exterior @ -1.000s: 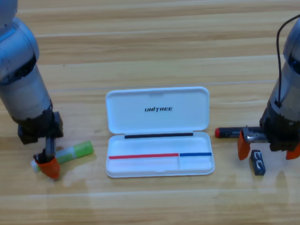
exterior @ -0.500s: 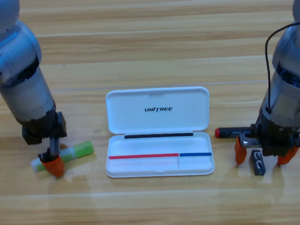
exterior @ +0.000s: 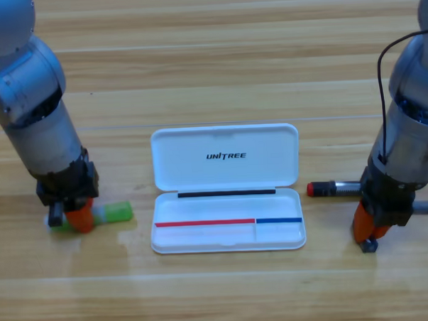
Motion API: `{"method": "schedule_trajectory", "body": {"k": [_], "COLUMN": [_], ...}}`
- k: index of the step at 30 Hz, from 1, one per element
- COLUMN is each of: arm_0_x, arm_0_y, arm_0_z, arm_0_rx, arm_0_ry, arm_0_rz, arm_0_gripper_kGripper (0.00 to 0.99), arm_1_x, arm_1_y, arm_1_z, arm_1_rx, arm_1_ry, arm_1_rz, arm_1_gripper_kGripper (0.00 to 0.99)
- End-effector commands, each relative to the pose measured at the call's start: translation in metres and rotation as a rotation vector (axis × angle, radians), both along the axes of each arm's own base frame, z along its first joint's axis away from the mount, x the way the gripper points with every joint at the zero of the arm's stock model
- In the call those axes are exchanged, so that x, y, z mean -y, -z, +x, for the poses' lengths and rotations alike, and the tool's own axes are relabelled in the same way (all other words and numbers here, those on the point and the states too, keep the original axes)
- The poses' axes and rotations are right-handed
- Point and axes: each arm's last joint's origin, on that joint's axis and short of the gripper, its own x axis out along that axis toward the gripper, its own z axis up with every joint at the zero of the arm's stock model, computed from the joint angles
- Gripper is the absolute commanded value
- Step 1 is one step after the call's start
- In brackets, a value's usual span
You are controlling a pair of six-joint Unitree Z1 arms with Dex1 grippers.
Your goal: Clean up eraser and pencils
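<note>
The eraser (exterior: 369,245) was almost fully hidden, just a dark corner poking out under the right gripper (exterior: 371,228), which had its orange jaws down over it. They looked pinched in on the block, but I couldn't tell for sure that they had it. The black pencil (exterior: 329,189) with the red tip lay on the table just behind that gripper, running off behind the arm.

Over on the left, the left gripper (exterior: 76,218) sat right on the pale pencil (exterior: 110,213), whose green end stuck out toward the case (exterior: 226,167). Jaws seemed closed around it, though the gap was hidden, so can't say.

So I'd call this the grab step, both arms at once. Nothing was in the case, which lay open between them. Next move probably needs a straight lift and a carry inward to the tray.

Stuff-wise: smooth hard plastic case with rounded corners, round chunky pencils that could roll, small blocky eraser, wood-grain table (exterior: 210,75).
</note>
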Motion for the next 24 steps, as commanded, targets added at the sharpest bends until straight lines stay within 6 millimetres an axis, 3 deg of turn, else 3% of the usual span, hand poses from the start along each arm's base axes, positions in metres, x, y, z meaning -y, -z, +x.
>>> {"method": "schedule_trajectory", "body": {"k": [1, 2, 4, 7, 15, 24], "arm_0_x": [-0.006, -0.007, -0.009, -0.010, 0.002, 0.008], "arm_0_y": [0.009, 0.004, -0.008, -0.031, -0.073, -0.081], "arm_0_z": [0.008, 0.007, 0.005, 0.003, -0.005, -0.012], "arm_0_rx": [0.012, 0.027, 0.055, 0.068, 0.088, 0.080], "arm_0_ry": [-0.038, -0.039, -0.042, -0.042, -0.018, -0.005], "arm_0_rz": [0.077, 0.083, 0.087, 0.081, 0.059, 0.059], "arm_0_gripper_kGripper": [0.000, 0.000, 0.000, 0.000, 0.000, 0.000], "arm_1_x": [-0.029, -0.037, -0.045, -0.058, -0.094, -0.114], "arm_1_y": [-0.039, -0.052, -0.068, -0.075, -0.048, -0.018], "arm_1_z": [0.012, 0.010, 0.008, 0.004, 0.009, 0.019], "arm_1_rx": [0.041, 0.053, 0.065, 0.074, 0.032, -0.012], "arm_1_ry": [-0.572, -0.730, -0.836, -1.053, -1.364, -1.427], "arm_1_rz": [-0.067, -0.073, -0.061, 0.011, 0.020, 0.013], "arm_1_gripper_kGripper": [0.000, 0.000, 0.000, 0.000, 0.000, 0.000]}}
